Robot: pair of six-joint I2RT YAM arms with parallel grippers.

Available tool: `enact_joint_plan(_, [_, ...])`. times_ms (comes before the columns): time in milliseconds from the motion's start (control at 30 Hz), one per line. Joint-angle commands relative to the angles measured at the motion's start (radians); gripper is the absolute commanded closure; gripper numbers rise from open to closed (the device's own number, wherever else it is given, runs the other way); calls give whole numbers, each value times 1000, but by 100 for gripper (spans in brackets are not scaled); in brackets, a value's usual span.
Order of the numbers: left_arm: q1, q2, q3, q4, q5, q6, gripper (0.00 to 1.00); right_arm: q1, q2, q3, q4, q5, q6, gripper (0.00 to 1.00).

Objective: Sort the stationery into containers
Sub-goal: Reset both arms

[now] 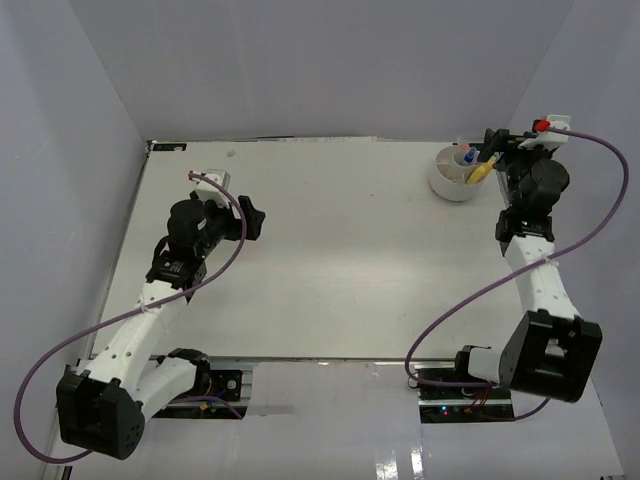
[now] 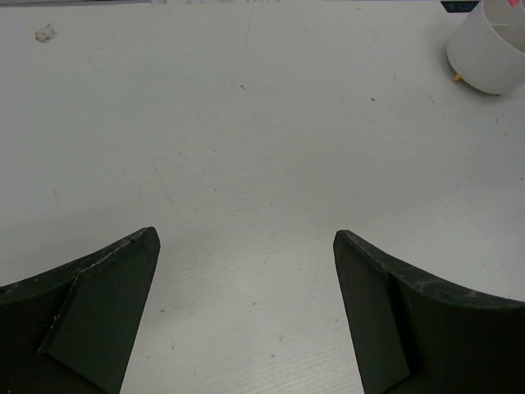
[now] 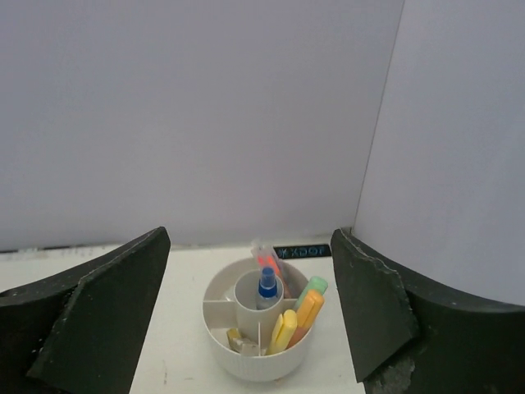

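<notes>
The round white container stands at the table's far right corner. Its centre cup holds a blue-capped clear bottle. The outer compartments hold a yellow highlighter, an orange one, a green one, a pink-red pen and small erasers. My right gripper hovers just above and to the right of the tub, open, with nothing between its fingers. My left gripper is open over bare table at the left.
The enclosure's back and right walls stand close behind the tub. A small pale scrap lies on the table at the far left. A tiny yellow bit shows at the tub's foot.
</notes>
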Motion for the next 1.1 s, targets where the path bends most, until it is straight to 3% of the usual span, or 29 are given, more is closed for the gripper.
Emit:
enact_joint_plan(0, [5, -56, 26, 8, -8, -4, 2, -5, -165, -10, -134, 14, 13, 13])
enact_joint_plan(133, [5, -90, 44, -3, -32, -12, 2, -5, -406, -19, -289, 26, 45, 3])
enact_joint_plan(267, [5, -115, 102, -79, -47, -29, 2, -5, -566, -5, -468, 49, 56, 10])
enact_joint_plan(400, [5, -150, 165, -179, -61, -47, 2, -3, -707, 12, -652, 129, 90, 10])
enact_joint_plan(567, [3, -222, 216, -260, -72, -46, 2, 159, -821, 19, -789, 213, 67, 10])
enact_joint_plan(733, [5, -312, 207, -319, -78, -44, 2, 302, -985, -86, -766, 267, 16, 10])
enact_joint_plan(1067, [3, -486, 33, -307, -104, -84, 2, 380, -1146, -258, -719, 350, -39, 10])
